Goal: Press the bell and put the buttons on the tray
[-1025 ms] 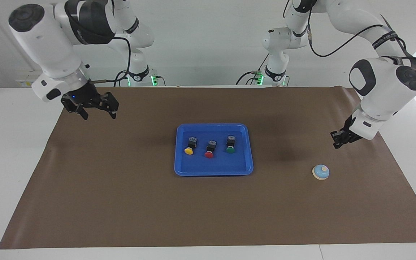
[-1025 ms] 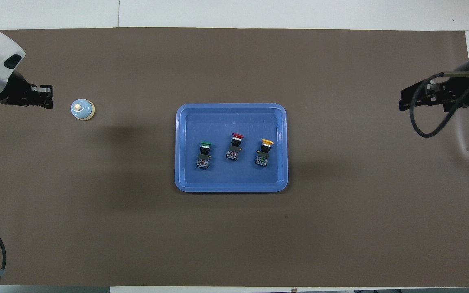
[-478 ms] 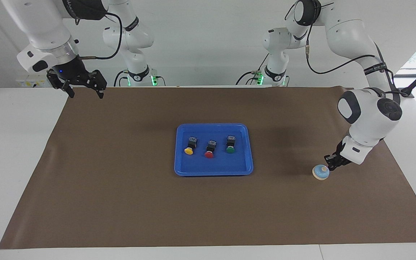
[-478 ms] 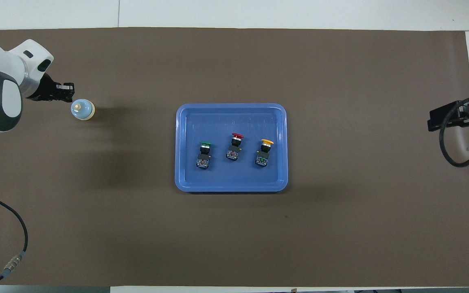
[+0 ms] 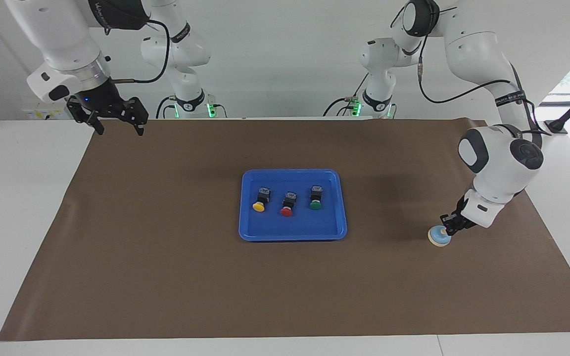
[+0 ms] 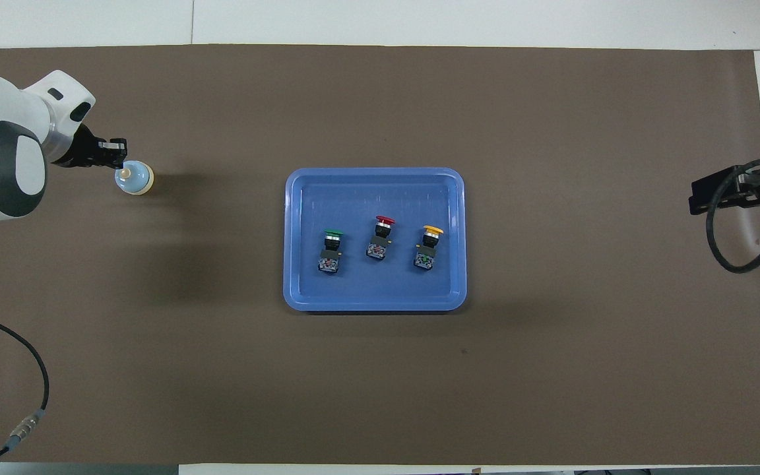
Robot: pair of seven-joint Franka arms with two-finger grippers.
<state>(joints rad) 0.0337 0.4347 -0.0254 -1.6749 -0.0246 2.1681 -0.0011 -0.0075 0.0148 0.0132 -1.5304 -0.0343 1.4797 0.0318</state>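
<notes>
You will find the left gripper (image 5: 445,230), fingertips closed on nothing, directly atop the knob of the bell (image 5: 439,237) at the left arm's end; the right gripper (image 5: 117,124) waits open, well apart.

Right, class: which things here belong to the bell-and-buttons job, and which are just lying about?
Job:
- small blue dome bell, shut left gripper at it
- green, red, yellow push-buttons
- blue plastic tray

Not used:
- brown paper mat
- open right gripper, waiting
</notes>
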